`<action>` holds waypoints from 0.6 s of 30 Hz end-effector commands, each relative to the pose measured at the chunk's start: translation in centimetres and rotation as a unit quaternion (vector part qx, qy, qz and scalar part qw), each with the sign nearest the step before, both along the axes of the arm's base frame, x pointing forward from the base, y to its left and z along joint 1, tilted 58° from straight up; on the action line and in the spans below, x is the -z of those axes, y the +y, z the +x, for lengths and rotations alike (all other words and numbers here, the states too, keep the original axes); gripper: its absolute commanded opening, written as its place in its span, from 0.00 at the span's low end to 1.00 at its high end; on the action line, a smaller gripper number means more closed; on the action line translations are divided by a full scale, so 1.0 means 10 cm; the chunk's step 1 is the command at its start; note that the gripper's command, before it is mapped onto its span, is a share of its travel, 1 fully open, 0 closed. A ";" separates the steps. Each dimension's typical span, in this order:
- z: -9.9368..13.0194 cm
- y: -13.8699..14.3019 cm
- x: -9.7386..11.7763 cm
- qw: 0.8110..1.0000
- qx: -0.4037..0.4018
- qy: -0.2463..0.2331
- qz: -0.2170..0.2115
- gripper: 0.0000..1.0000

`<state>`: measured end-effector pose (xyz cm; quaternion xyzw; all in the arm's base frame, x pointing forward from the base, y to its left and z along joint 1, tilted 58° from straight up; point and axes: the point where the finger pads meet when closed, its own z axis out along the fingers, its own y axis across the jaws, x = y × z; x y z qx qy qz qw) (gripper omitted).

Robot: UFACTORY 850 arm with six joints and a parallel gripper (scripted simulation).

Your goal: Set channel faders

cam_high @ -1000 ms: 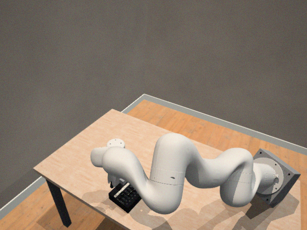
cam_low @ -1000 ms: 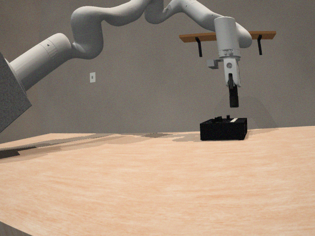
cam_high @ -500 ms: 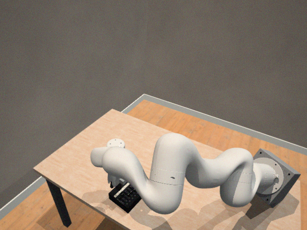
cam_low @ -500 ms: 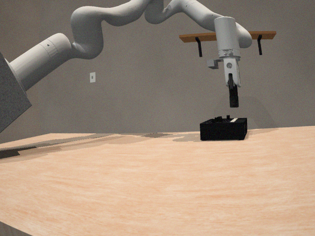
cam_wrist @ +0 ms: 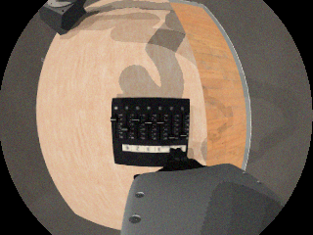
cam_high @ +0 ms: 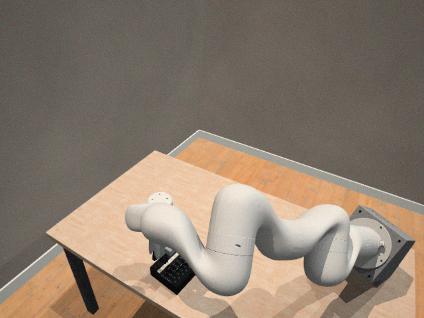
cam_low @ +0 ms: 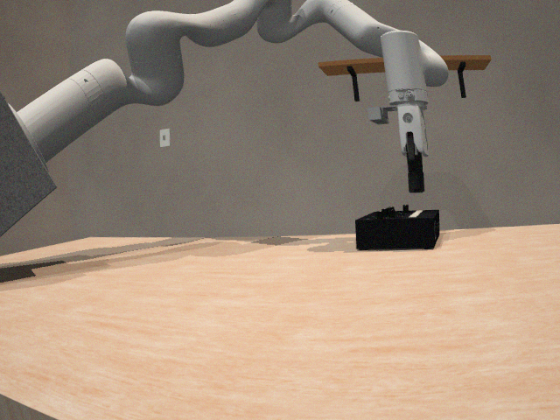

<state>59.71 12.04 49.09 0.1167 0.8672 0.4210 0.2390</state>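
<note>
While the desk sits flat on the tabletop close to one long edge, the end effector hangs straight above it, not touching, its fingers pressed together with nothing between them. In the wrist view, a white tape strip runs along the desk's near side, beside a row of faders.

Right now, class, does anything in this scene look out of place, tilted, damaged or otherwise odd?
Nothing stands out. The black lighting desk sits flat and square on the wooden table, with its white tape strip lying straight along one edge. The gripper hangs shut above the desk with a gap between them, holding nothing. Fader levels are too small to read.
</note>
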 end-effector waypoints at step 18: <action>0.07 0.08 0.07 1.000 0.000 -0.001 0.000 0.00</action>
